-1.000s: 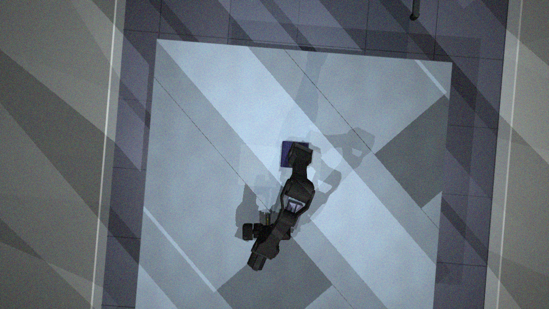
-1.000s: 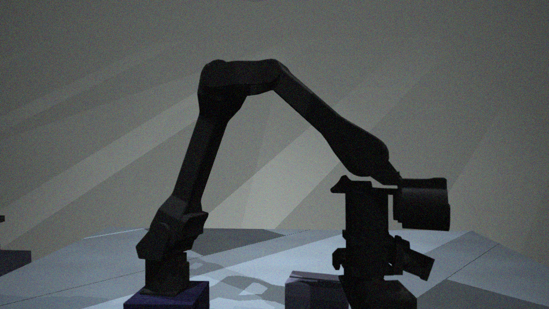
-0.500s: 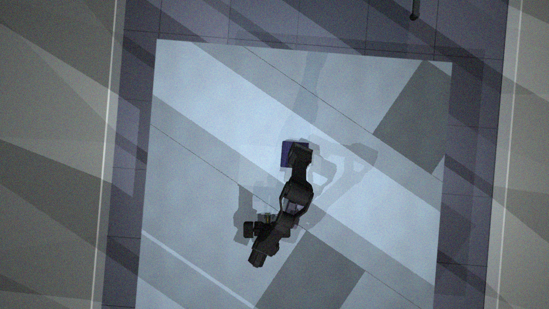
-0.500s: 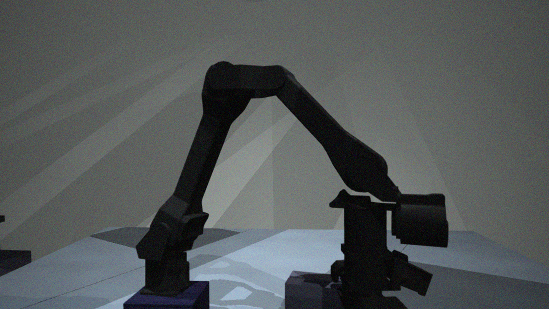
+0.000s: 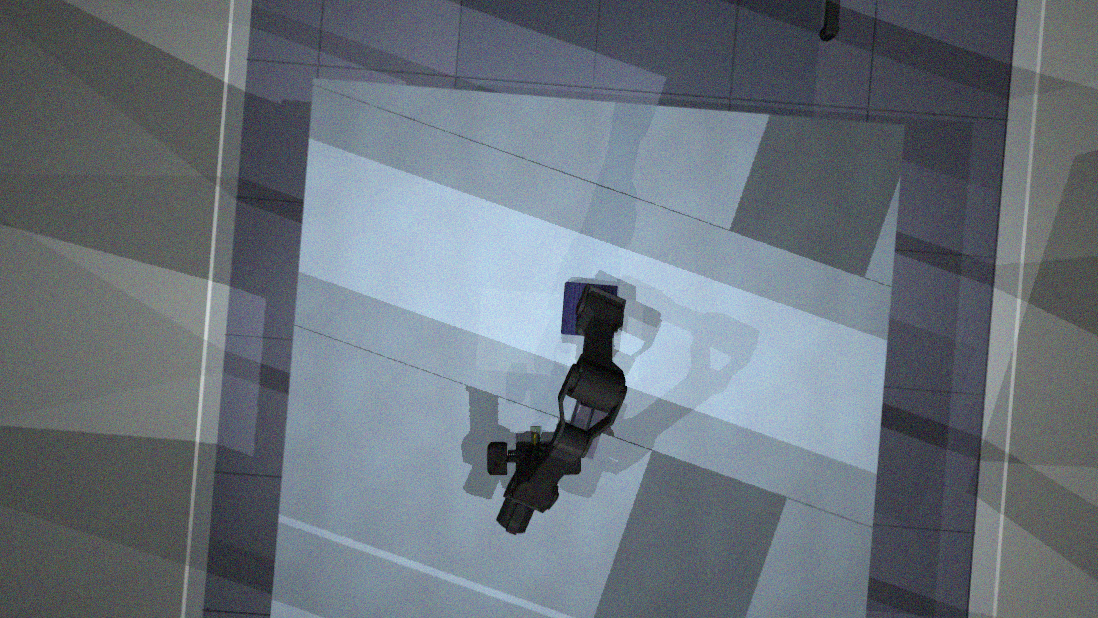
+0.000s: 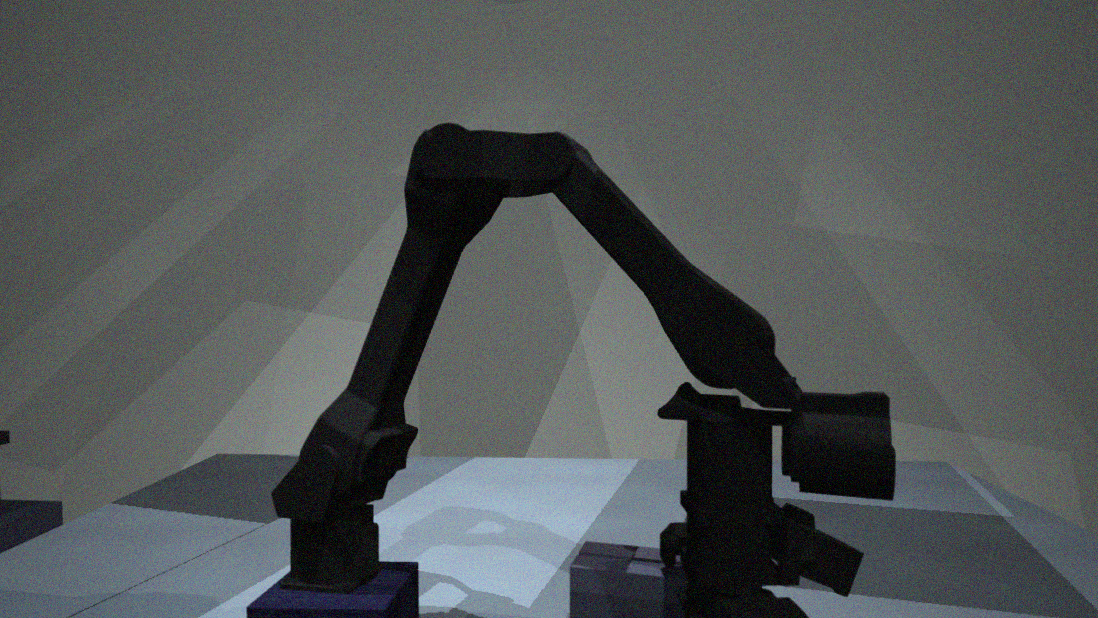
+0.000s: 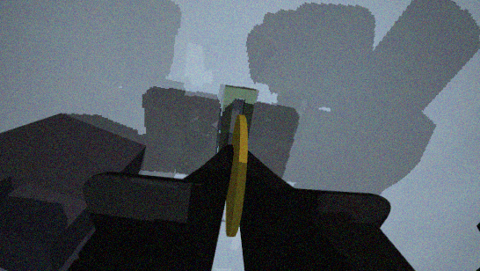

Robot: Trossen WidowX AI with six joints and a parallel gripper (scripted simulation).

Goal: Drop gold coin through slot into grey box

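The gold coin (image 7: 237, 176) (image 5: 535, 437) stands on edge, with its far end in the dark-green holder (image 7: 238, 98). In the wrist view my gripper (image 7: 234, 151) has both dark fingers pressed against the coin's two faces, so it is shut on the coin. In the overhead view the gripper (image 5: 534, 443) is low over the table, in front of the arm's base. In the side view the fingertips are cut off by the frame's bottom edge. The grey box (image 7: 61, 141) (image 6: 614, 575) stands just left of the gripper. Its slot does not show.
The arm's blue base block (image 5: 570, 303) (image 6: 338, 598) stands near the middle of the pale table (image 5: 430, 230). Moving bands of shadow cross the table. A dark block (image 6: 23, 522) lies at the far left edge of the side view.
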